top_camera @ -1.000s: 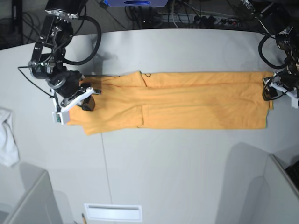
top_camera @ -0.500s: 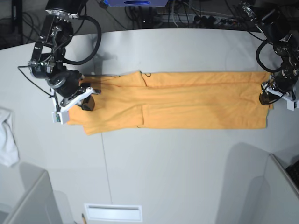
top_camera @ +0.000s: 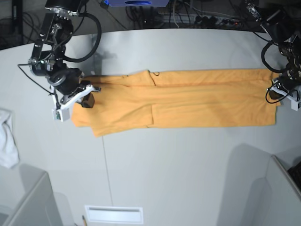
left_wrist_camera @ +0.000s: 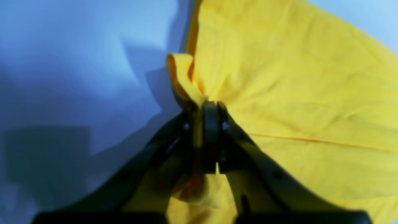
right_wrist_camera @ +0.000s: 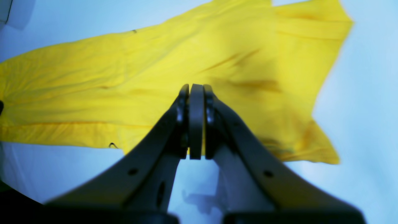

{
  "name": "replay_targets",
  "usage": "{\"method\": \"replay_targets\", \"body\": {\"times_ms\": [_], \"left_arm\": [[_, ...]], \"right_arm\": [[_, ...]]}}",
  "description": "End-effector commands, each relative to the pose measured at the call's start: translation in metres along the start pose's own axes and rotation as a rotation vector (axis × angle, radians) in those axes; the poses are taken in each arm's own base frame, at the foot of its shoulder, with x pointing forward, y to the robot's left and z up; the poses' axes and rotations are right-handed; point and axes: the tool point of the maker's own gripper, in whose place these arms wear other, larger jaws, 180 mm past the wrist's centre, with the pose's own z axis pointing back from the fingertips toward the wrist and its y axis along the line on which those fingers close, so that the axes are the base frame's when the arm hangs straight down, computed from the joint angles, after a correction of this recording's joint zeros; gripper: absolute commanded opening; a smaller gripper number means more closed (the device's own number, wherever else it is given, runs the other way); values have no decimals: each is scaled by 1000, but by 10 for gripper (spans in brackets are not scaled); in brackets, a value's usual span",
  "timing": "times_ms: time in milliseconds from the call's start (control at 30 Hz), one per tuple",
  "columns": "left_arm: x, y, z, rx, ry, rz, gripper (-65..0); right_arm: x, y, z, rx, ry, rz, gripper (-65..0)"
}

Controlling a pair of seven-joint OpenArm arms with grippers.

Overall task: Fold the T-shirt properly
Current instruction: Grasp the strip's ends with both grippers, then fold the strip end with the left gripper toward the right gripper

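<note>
The yellow-orange T-shirt (top_camera: 188, 99) lies on the grey table (top_camera: 164, 169) as a long strip folded lengthwise, running left to right. At its right end, my left gripper (top_camera: 273, 94) is shut on the edge. In the left wrist view the cloth (left_wrist_camera: 295, 93) bunches into a small fold right at the closed tips of the left gripper (left_wrist_camera: 205, 104). My right gripper (top_camera: 87, 100) is shut over the shirt's left end. Seen from the right wrist, the right gripper (right_wrist_camera: 196, 87) has its tips together above the flat cloth (right_wrist_camera: 155, 71). No cloth shows between them.
A small white cloth (top_camera: 7, 139) hangs at the table's left edge. A white slot plate (top_camera: 113, 214) sits at the front edge. Grey partitions stand at the front left (top_camera: 28, 202) and front right (top_camera: 263, 188). Cables (top_camera: 188, 19) lie behind the table.
My left gripper has closed from open onto the shirt's right edge. The whole shirt has shifted a little to the right and toward the back. The right gripper moved slightly back, still shut.
</note>
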Motion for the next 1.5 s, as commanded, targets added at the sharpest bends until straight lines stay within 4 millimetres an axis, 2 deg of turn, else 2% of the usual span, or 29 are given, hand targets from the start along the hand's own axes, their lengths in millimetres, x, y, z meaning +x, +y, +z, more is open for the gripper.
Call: {"method": "replay_targets", "body": {"times_ms": [0, 67, 200, 300, 367, 500, 600, 867, 967, 1067, 1167, 1300, 1467], "left_arm": [[38, 5, 15, 12, -102, -34, -650], [54, 6, 26, 30, -151, -59, -650], [66, -2, 50, 64, -193, -172, -650], [62, -23, 63, 63, -221, -245, -650], [59, -42, 68, 43, -236, -295, -650], [44, -101, 71, -50, -225, -439, -650], [33, -139, 73, -120, -238, -485, -650], [-3, -224, 56, -309, -188, -486, -650], [-12, -247, 49, -351, -165, -478, -650], [-11, -269, 46, -390, -167, -479, -650], [-15, -285, 37, -423, -149, -462, -650], [-26, -293, 23, -447, -105, -430, -650], [-34, -304, 20, -473, -87, -418, -650]], "right_arm": [[14, 4, 4, 13, -48, 12, -650], [14, 4, 4, 13, -48, 12, -650], [14, 4, 4, 13, -48, 12, -650], [14, 4, 4, 14, -48, 11, -650], [16, 4, 4, 15, -51, 12, -650], [17, 4, 3, 16, -54, 12, -650], [16, 6, 3, 20, -55, 7, -650], [14, 5, 3, 17, -51, 6, -650], [14, 5, 3, 17, -51, 6, -650], [14, 5, 3, 17, -51, 6, -650], [14, 5, 3, 17, -51, 6, -650], [14, 5, 3, 17, -51, 6, -650], [14, 5, 3, 17, -51, 6, -650]]}}
